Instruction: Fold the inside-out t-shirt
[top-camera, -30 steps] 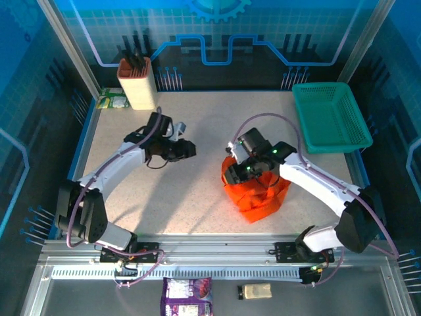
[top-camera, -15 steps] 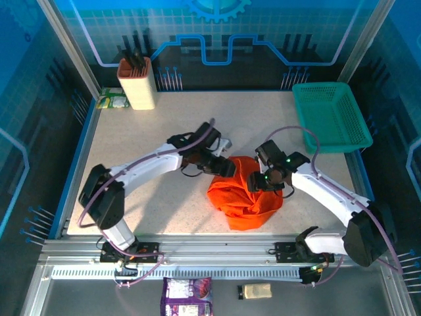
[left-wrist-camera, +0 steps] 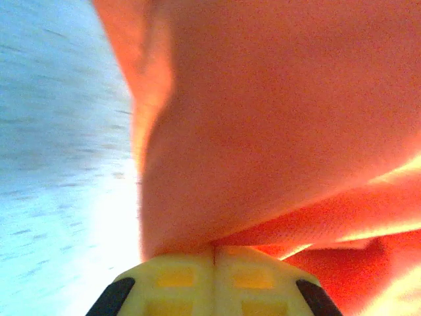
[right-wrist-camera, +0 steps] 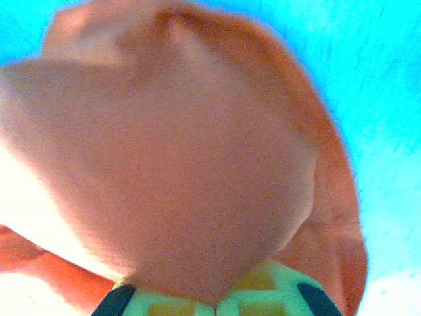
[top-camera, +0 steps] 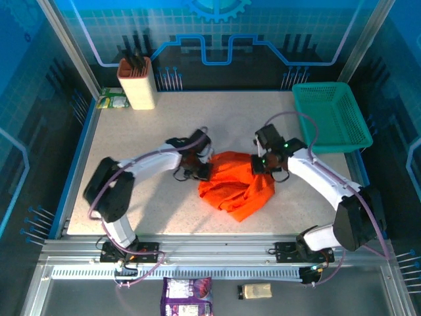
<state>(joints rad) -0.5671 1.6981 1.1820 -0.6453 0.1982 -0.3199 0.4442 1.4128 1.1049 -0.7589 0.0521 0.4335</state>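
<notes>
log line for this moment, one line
left fingers shut on t-shirt | right fingers shut on t-shirt | t-shirt crumpled on table

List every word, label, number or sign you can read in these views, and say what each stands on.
No text is legible.
Purple printed packet in front of the arm bases: print too small and blurred to read.
Green-and-white packet at the table's back left corner: print too small to read.
Bright orange-red cloth t-shirt: no print visible.
Teal-green plastic mesh basket: no label visible.
</notes>
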